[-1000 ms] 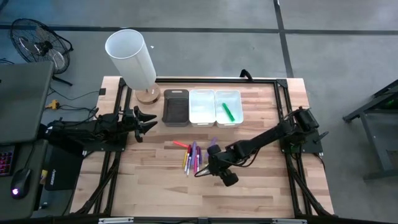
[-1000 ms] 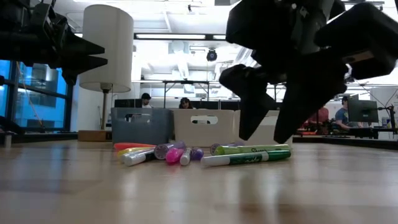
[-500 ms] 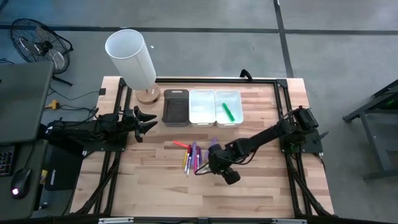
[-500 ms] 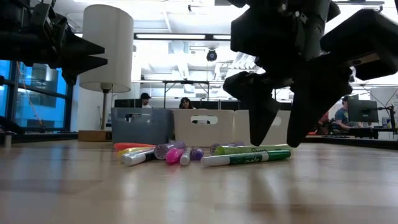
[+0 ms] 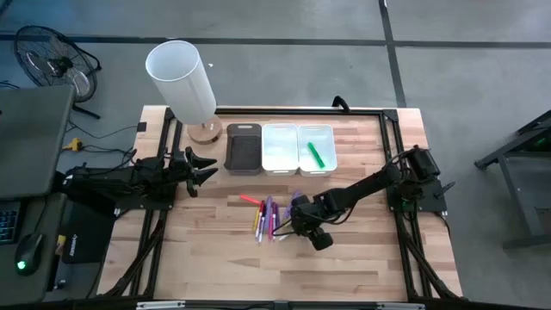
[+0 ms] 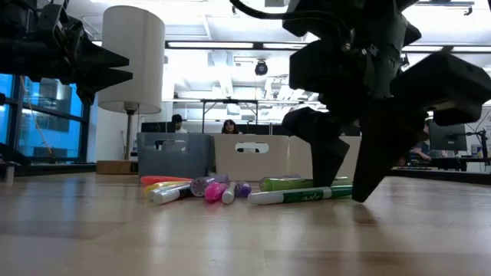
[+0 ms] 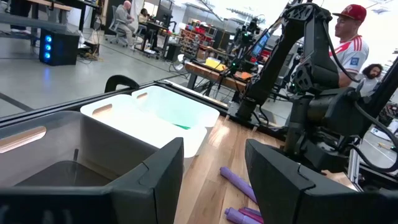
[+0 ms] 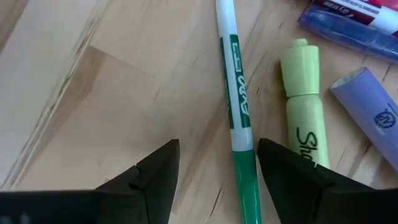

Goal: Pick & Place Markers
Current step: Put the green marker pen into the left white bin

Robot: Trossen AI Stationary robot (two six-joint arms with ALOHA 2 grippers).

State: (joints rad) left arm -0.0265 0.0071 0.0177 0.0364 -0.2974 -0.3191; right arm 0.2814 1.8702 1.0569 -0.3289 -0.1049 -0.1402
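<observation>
My overhead camera looks straight down on the whole bench (image 5: 215,258), left arm at picture left, right arm at picture right; my low camera sits at bench-top height, looking level across the markers (image 6: 230,188) to the bins (image 6: 245,156) and the room behind; my left wrist camera faces along the bench past its own left hand (image 7: 214,177), catching the bins and the other arm farther off; my right wrist camera hangs very close above the wood, past the right hand (image 8: 217,165), sharing the green-and-white marker (image 8: 236,124) with the low and overhead views.
</observation>
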